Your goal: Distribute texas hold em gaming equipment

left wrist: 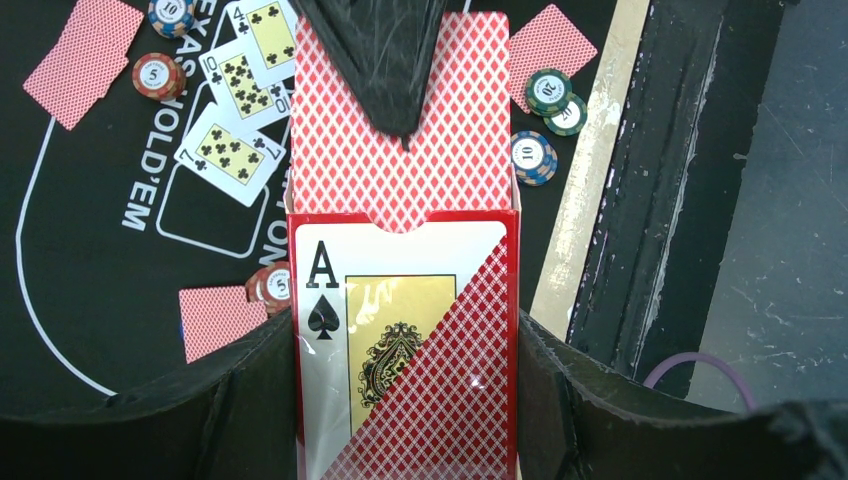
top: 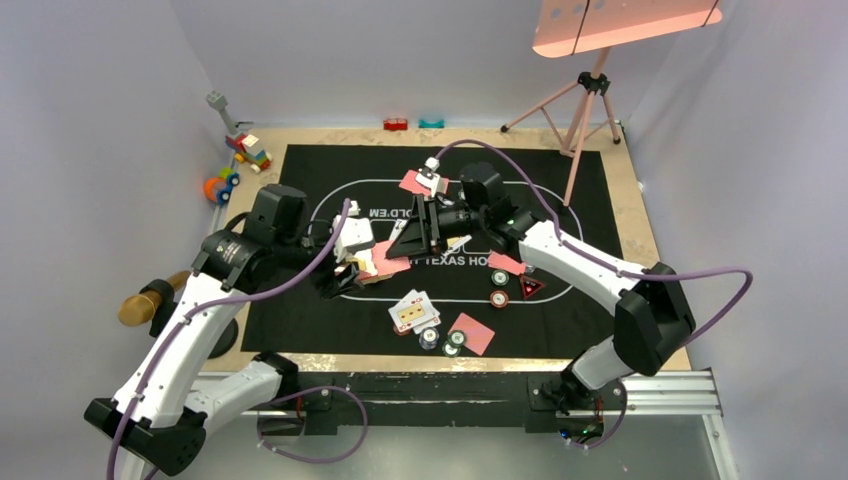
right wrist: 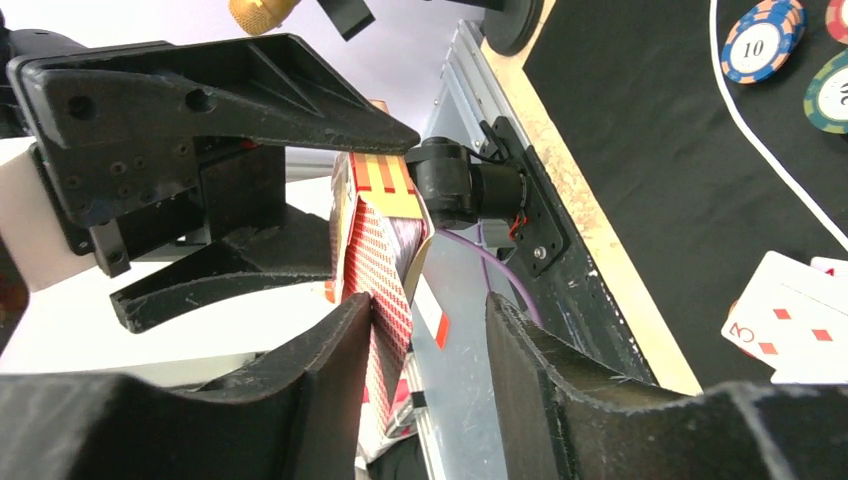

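My left gripper (top: 350,268) is shut on a red card box (left wrist: 405,340) printed with an ace of spades, and holds it above the mat. Red-backed cards (left wrist: 400,130) stick out of its open top. My right gripper (top: 408,240) is open, its jaws straddling the top edge of those cards (right wrist: 385,260), with one finger (left wrist: 385,60) lying over their back. Face-up cards (top: 413,312) lie on the mat's near side with red-backed cards (top: 472,333) and poker chips (top: 440,341) beside them. More chips (top: 498,288) and the triangle marker (top: 531,287) lie to the right.
The black mat (top: 300,200) covers the table. Toy blocks (top: 248,150) sit at the back left corner. A pink tripod (top: 585,110) stands at the back right. A gold object (top: 150,300) lies off the table's left edge. Another red-backed card (top: 415,183) lies behind the grippers.
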Tool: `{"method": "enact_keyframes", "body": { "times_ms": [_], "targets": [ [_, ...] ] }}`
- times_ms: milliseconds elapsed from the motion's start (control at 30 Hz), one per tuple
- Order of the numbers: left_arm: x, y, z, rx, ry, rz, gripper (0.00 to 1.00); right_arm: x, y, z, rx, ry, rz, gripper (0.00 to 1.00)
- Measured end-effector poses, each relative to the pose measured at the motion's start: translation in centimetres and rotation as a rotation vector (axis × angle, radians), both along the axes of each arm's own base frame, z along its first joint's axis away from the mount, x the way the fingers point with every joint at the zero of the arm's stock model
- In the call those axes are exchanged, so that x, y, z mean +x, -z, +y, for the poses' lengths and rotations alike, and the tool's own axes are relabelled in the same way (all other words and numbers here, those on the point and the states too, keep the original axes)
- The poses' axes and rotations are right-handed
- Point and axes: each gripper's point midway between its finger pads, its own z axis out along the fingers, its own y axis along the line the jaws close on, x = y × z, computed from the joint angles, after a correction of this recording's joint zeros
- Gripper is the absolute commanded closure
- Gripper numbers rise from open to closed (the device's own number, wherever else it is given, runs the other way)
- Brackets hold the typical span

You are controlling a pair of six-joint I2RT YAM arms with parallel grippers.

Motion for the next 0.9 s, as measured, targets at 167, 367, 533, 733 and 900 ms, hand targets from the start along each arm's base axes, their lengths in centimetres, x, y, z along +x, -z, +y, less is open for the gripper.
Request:
{"method": "enact_keyframes", "body": {
  "times_ms": [167,367,533,733,900],
  "targets": [
    [0.1,0.1,-0.1,0.002,0.0,0.005,1.0,0.0,-0.3,-0.9,0.003,0.016,-0.007,0.65],
    [0.1,0.3,0.0,0.01,-0.003,0.014,1.0,0.1,-0.8,-2.0,0.006,0.024,-0.003,0.97],
    [0.1,0.3,0.0,0.009,-0.002,0.012,1.0,1.1,-2.5,-4.0,0.03,0.07,-0.029,0.99],
    [0.1,0.2,0.0,0.009,-0.002,0.011,1.0,2.6,-3.1,-6.7,0.017,0.14,-0.052,1.0],
    [0.1,0.2,0.0,0.008,-0.002,0.011,1.0,4.6,-2.3,-8.9,-0.012,0.207,-0.056,1.0]
  ]
}}
